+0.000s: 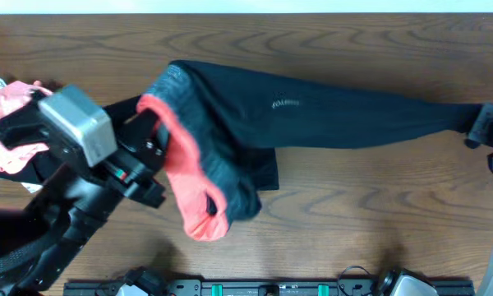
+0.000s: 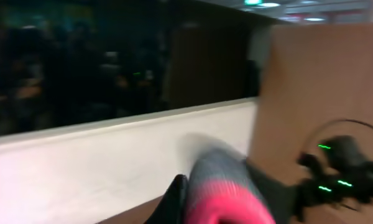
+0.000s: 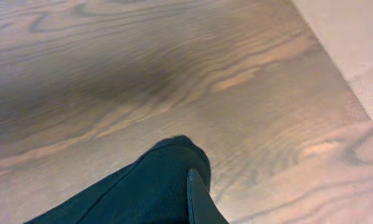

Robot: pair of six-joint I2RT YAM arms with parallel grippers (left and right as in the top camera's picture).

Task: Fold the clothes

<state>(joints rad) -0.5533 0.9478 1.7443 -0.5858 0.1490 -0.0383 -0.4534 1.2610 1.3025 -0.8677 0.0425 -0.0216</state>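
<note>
Leggings: stretched across bench, waistband at left, leg ends at right. Left pincer clamped on waistband; right pincer clamped on leg ends. Fabric prob. light, soft, stretchy, sags. Best grip: band and hems. Small pale print on leg, illegible.

Left arm is black with a silver-grey box; right tool black, green-lit.
</note>
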